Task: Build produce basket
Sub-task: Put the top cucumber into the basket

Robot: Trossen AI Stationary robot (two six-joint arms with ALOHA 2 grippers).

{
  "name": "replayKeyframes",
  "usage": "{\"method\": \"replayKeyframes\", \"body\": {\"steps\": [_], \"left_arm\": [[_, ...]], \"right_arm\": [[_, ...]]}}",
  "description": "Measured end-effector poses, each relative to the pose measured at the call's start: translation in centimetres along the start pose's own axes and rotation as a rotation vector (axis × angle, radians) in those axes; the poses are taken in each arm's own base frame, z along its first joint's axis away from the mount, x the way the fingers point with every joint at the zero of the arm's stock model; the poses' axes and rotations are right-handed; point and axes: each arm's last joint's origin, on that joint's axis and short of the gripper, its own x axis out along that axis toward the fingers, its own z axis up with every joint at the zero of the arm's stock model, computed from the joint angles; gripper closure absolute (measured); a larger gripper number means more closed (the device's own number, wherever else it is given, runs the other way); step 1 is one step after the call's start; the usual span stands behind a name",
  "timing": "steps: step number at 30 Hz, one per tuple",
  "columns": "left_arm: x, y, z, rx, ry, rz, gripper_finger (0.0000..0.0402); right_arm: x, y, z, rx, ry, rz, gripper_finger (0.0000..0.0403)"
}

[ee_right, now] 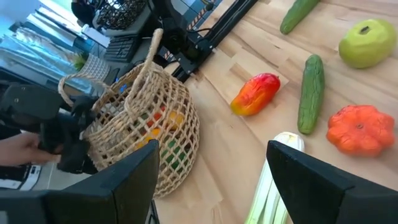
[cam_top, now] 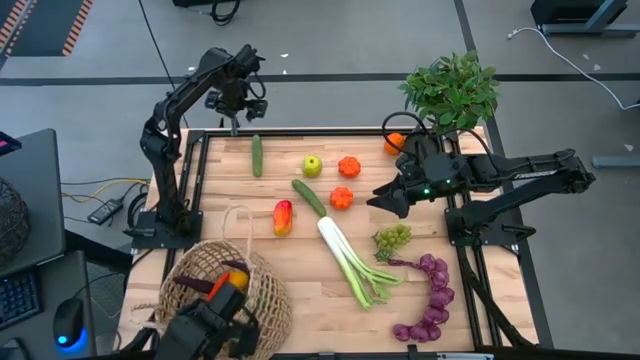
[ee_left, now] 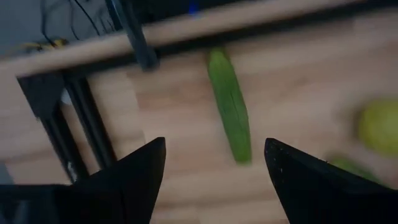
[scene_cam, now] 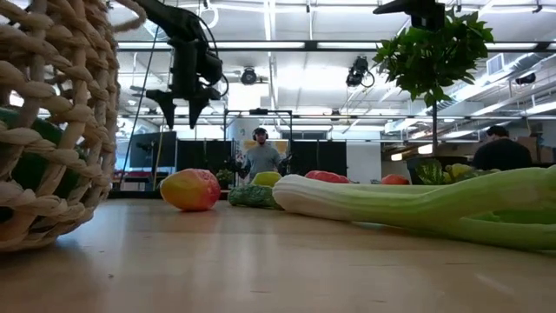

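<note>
A pick is judged to be in hand: the left gripper (cam_top: 236, 122) is moving with fingers part open above the far-left table edge, just beside the cucumber (cam_top: 257, 155), which is centred between them in its wrist view. A descent and a close across its narrow body would be called for, then a carry to the basket (cam_top: 225, 290) at the near-left corner, already part-filled. The right gripper (cam_top: 380, 200) is held open, empty, above mid-table beside the leek (cam_top: 352, 262). No writing can be read

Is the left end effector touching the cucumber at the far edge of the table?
Apart. The left wrist view shows the cucumber lying on bare wood beyond the open left end effector; the high view shows that end effector back past the table's edge.
</note>
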Motion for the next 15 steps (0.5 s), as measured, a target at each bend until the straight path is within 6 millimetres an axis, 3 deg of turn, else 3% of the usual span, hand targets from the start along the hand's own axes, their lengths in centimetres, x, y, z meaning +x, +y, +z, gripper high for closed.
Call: {"method": "replayKeyframes", "body": {"steps": [6,10,15], "left_arm": [[-2.4,-0.4,-1.2,0.038,0.051,-0.180,0.0123],[-6.5,-0.3,-1.7,0.002,-0.059,-0.306,0.0123],[-10.6,-1.7,-3.2,0.015,-0.182,-0.377,0.0123]], "right_arm": [[0.0,-0.1,-0.1,-0.012,0.007,-0.005,0.0103],[0.0,-0.1,-0.1,-0.016,0.017,-0.005,0.0103],[0.0,-0.1,-0.1,-0.026,0.019,-0.007,0.0103]]}}
